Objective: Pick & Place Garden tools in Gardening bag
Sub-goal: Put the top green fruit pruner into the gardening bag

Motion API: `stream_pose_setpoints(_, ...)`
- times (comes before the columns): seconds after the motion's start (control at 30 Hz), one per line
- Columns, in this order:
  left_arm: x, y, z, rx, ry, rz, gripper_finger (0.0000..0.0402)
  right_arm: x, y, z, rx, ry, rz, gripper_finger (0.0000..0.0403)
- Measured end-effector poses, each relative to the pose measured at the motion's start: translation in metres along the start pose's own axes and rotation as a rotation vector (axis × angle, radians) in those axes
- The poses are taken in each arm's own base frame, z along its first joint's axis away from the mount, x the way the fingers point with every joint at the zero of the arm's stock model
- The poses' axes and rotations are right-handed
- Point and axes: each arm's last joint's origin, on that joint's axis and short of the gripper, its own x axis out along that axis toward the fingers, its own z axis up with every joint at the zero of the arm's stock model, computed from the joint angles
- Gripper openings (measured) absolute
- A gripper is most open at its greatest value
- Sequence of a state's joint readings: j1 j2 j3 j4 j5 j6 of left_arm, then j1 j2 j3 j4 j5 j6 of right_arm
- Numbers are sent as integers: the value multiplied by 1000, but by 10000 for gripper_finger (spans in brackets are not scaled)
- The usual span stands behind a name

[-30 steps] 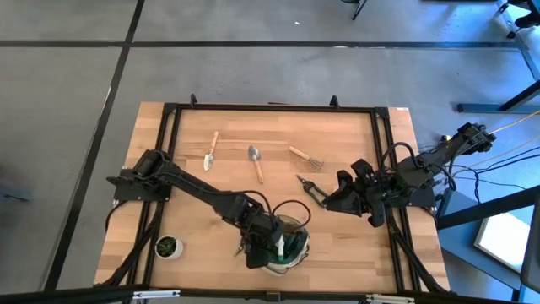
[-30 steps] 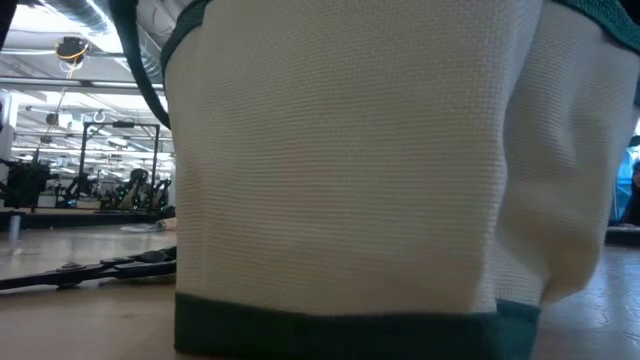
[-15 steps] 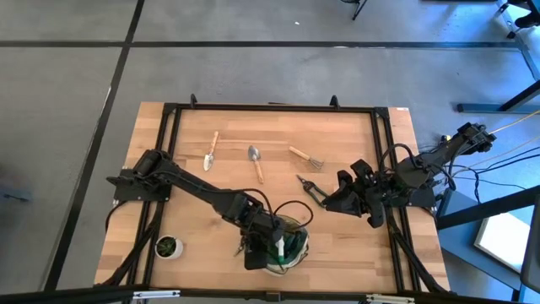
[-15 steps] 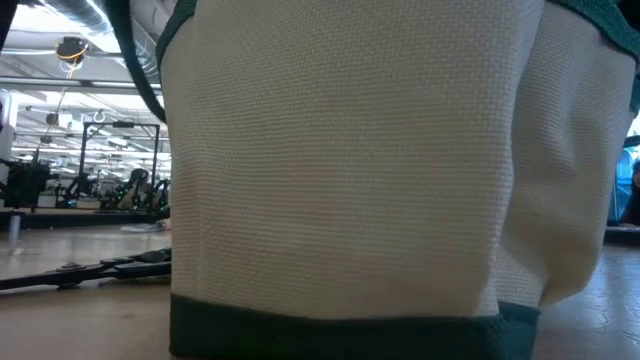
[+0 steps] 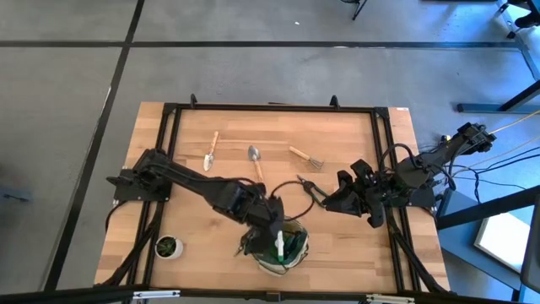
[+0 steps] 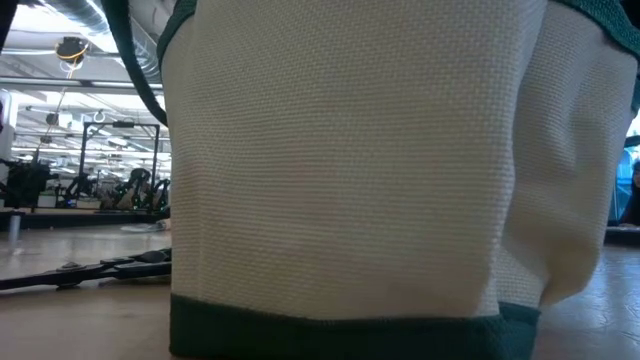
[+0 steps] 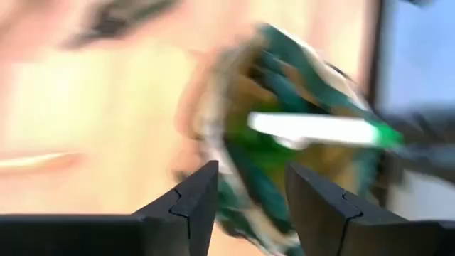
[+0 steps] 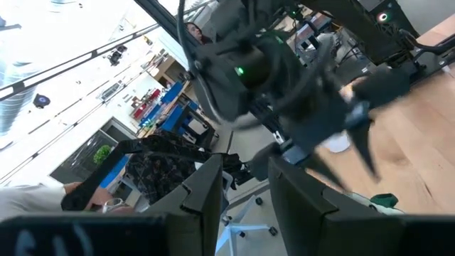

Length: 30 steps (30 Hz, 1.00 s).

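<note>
Hovering just above the gardening bag (image 5: 283,247) at the table's (image 5: 354,245) near edge, the left gripper (image 7: 245,203) has its two dark fingers (image 7: 195,203) spread apart with nothing between them (the left wrist view is blurred, but the gap is plain). Inside the bag's open mouth stands the green spray bottle (image 5: 278,245), its white trigger head uppermost. From the low camera, the bag's pale woven wall (image 6: 340,170) and dark green bottom band fill almost the whole view.

Well apart from the bag, three wooden-handled tools lie in a row toward the table's far side: a narrow trowel (image 5: 211,150), a rounded trowel (image 5: 255,160) and a small fork (image 5: 305,157). The dark-handled pruning shears (image 5: 309,187) lie nearer the middle, just beside the right gripper (image 5: 331,201), whose fingers (image 8: 206,188) stand a little apart and hold nothing in its wrist view. A small potted plant (image 5: 168,247) sits near the table's front left corner.
</note>
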<state>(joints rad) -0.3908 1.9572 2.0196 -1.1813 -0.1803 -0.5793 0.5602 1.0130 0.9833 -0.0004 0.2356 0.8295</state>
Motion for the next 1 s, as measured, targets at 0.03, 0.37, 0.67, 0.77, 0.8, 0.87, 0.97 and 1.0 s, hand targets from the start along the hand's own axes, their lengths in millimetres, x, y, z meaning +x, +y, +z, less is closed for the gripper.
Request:
stream_pose_setpoints(0.03, -4, 2, 1, -23, -22, 54, 148, 0, 0, 0, 0, 0, -1, 117)
stream_pose_setpoints(0.37, -8, 26, 10, -369, -187, 316, 121, -1, -1, -7, 9, 58, -21, 117)
stream_pose_setpoints(0.67, 19, 63, 17, -537, -149, 411, 93, -3, 6, -33, 61, 255, 9, 117)
stream_pose_setpoints(0.77, 27, 74, 19, -540, -107, 404, 84, 3, 7, -42, 120, 276, -16, 117)
stream_pose_setpoints(0.8, 28, 76, 19, -540, -92, 398, 82, 5, 6, -46, 135, 280, -35, 117)
stream_pose_setpoints(0.87, 32, 79, 20, -542, -79, 371, 76, 11, 4, -54, 161, 299, -70, 117)
stream_pose_setpoints(0.97, 39, 81, 23, -528, -81, 326, 69, 18, -4, -68, 186, 357, -161, 117)
stream_pose_setpoints(1.0, 41, 81, 24, -521, -91, 309, 67, 19, -7, -71, 207, 356, -207, 117)
